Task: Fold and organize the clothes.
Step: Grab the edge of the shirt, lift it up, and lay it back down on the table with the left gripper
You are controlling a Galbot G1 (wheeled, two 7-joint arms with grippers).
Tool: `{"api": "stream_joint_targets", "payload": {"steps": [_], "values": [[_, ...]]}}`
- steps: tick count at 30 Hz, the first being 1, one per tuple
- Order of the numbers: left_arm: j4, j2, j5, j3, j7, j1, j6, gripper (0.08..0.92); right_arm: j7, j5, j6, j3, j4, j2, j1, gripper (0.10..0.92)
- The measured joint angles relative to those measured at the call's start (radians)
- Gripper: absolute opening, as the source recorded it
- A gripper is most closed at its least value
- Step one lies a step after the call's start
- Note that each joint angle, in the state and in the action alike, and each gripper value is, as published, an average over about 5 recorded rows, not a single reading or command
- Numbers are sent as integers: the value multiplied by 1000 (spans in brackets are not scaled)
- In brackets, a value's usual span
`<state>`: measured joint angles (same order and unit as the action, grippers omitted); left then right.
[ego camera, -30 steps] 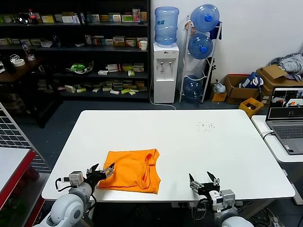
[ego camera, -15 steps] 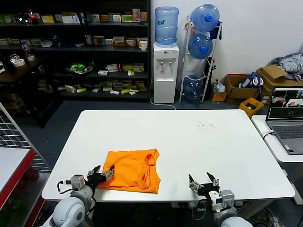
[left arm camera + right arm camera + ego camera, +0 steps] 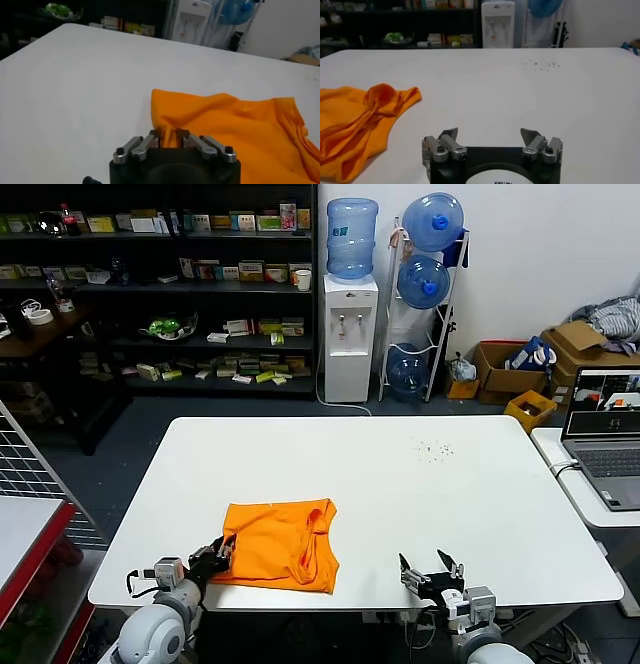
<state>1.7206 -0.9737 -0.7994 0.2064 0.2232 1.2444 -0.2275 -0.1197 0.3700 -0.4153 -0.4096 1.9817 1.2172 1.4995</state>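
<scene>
Orange T-shirt (image 3: pixel 277 545), part-folded near the bench's (image 3: pixel 400 484) front-left edge, looks light, limp, wrinkle-prone; left claw (image 3: pixel 167 138) seems to be closing on its near-left corner, a sensible place to hold; right claw (image 3: pixel 491 138) idles released at front edge.

1. A robotics lab or workshop room set up in an office-like storeroom.
2. Dark shelving (image 3: pixel 160 294) along the back wall holds small boxes and packets.
3. A water dispenser (image 3: pixel 351 334) stands beside a rack of spare water bottles (image 3: pixel 428 294).
4. Cardboard boxes (image 3: pixel 560 359) sit on the floor by the wall.
5. An open laptop (image 3: pixel 605 434) rests on a side table next to the white worktop (image 3: pixel 400 484).
</scene>
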Motion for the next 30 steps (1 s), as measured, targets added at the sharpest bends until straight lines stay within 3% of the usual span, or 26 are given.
{"api": "stream_joint_targets", "payload": {"steps": [4,10,20,30], "values": [[1,-10,7,2,-4,0,12,174,0,0,1,0,-1,0,2,823],[21,-17,56,12,-12,11,34,92,-1,0,2,-1,-2,0,2,823],[156,17,233,52,12,78,21,92,-2,7,5,6,-10,-8,-13,823],[254,106,279,136,48,145,-23,92,2,23,13,15,-17,-23,-36,823]]}}
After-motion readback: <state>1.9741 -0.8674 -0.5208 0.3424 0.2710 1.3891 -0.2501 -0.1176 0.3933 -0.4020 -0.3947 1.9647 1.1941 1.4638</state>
